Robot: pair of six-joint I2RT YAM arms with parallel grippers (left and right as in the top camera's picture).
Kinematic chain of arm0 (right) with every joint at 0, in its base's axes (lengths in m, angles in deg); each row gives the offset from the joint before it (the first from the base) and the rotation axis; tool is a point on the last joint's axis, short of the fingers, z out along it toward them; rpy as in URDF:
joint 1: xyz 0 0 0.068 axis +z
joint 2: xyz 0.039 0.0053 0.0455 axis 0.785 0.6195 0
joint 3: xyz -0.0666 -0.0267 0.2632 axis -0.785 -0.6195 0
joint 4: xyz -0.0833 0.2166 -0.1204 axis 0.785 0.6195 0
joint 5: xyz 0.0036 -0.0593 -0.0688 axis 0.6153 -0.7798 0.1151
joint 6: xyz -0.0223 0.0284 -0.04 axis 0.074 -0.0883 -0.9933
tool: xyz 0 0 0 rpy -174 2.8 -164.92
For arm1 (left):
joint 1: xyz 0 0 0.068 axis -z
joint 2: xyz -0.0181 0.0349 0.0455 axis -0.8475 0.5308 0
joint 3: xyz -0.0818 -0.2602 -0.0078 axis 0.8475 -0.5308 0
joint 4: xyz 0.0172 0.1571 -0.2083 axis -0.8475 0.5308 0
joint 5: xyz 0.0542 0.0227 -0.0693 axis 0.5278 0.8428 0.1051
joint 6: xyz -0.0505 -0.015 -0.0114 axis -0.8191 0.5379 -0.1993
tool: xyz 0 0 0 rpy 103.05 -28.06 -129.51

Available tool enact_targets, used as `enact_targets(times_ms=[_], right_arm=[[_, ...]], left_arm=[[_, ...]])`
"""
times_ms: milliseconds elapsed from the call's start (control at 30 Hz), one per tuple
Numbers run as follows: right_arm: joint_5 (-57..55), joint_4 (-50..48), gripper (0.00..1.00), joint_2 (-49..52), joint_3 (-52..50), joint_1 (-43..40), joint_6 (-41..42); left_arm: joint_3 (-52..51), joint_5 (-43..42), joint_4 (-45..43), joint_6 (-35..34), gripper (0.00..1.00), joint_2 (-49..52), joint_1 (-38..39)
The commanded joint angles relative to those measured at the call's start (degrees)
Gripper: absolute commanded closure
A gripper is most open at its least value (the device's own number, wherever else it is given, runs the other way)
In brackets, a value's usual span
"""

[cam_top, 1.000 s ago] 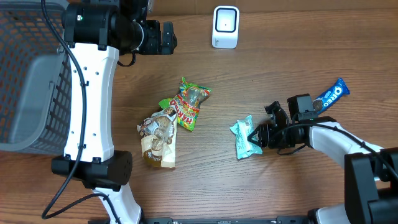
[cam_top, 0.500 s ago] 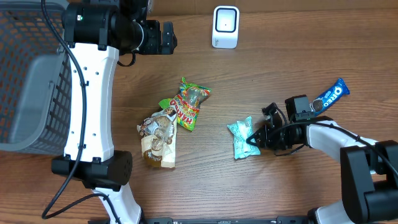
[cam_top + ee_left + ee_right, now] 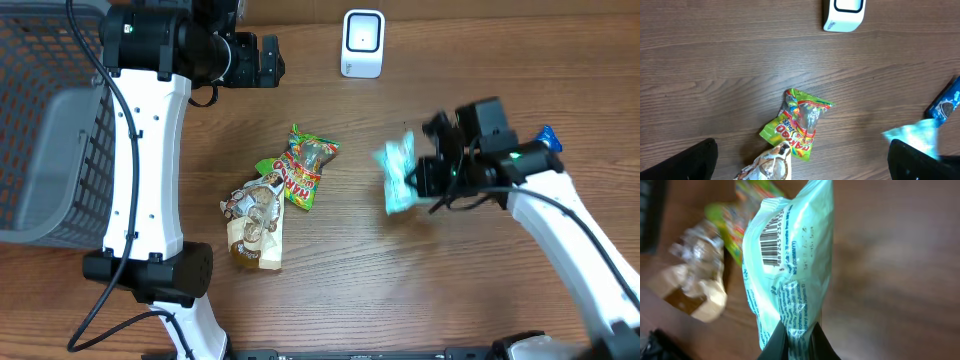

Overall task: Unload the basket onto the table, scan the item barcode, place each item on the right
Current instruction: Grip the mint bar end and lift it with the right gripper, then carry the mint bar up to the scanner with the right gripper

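**A:** Where's the item right now?

**B:** I have it in the right gripper (image 3: 418,180). Its 2 fingers (image 3: 777,342) are pinched tight on 1 end of the teal packet (image 3: 398,178), and the rest of the packet sticks out straight ahead of the fingertips. It's blurred on the overhead view.

**A:** Can you see the barcode?

**B:** Yes, on the right wrist view. The barcode (image 3: 772,242) is on the face turned to that camera, toward the end of the packet farthest from the fingers.

**A:** And the scanner?

**B:** The white scanner (image 3: 362,42) stands on the table (image 3: 450,290), well apart from the right fingers, out ahead of them and off to 1 side.

**A:** Left side?

**B:** The left gripper (image 3: 262,62) is spread wide with nothing in it. On its wrist view I see 2 dark fingers (image 3: 695,160) at the lower corners. The green candy bag (image 3: 800,125) lies on the wood between them, and a brown snack bag (image 3: 255,220) touches its edge. The Oreo pack (image 3: 546,138) sits behind the right gripper, mostly hidden by the arm.
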Motion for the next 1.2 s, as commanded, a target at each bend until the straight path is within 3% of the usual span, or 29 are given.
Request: enact_targets(times_ms=[0,233,800,1000,1167], right_arm=[[-9.86,0.33,0.96,-4.5,5.77,3.43,-0.46],[-20.11,0.07,0.96,-6.71,9.51,9.01,-0.48],[-21.99,-3.41,0.96,-6.43,9.51,10.64,-0.44],[-40.48,-10.58,0.96,-1.99,9.49,10.71,-0.42],[-53.35,-21.4,0.96,6.34,9.51,11.87,-5.99]], left_arm=[[0.46,0.33,-0.09,0.44,0.0,-0.5,-0.09],[0.46,0.33,-0.09,0.44,0.0,-0.5,-0.11],[0.46,0.33,-0.09,0.44,0.0,-0.5,-0.09],[0.46,0.33,-0.09,0.44,0.0,-0.5,-0.09],[0.46,0.33,-0.09,0.44,0.0,-0.48,-0.09]])
